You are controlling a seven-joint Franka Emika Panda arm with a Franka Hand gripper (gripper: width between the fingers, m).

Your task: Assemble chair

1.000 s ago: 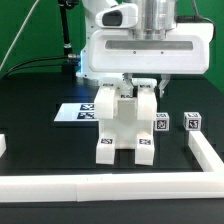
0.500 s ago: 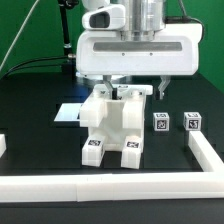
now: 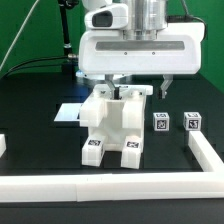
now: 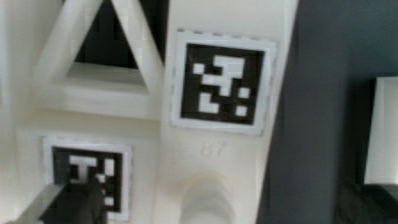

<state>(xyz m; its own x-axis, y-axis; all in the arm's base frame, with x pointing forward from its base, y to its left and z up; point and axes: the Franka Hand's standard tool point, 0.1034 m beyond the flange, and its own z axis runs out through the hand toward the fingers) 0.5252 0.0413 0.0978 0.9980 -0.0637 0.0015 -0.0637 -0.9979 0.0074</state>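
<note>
The chair point(image 3: 112, 125), a blocky white body with tagged feet, stands on the black table just left of centre in the exterior view. My gripper point(image 3: 140, 90) hangs over its top with the jaws spread. The finger on the exterior view's right point(image 3: 162, 88) stands apart from the chair's side, with a dark gap between them. The other finger is in plain view at the chair top. The wrist view is filled by the chair's white face point(image 4: 222, 165) and a large square tag point(image 4: 226, 85); two dark fingertips show at the bottom.
Two small white tagged blocks point(image 3: 159, 122) point(image 3: 190, 122) sit to the exterior view's right of the chair. The marker board point(image 3: 68, 113) lies behind the chair on the left. White border rails run along the front point(image 3: 110, 182) and right point(image 3: 205, 150).
Between one second ago and half a second ago, the chair shifted to the exterior view's left and turned. The finger on the exterior view's right now stands off its side. Nothing has moved since.
</note>
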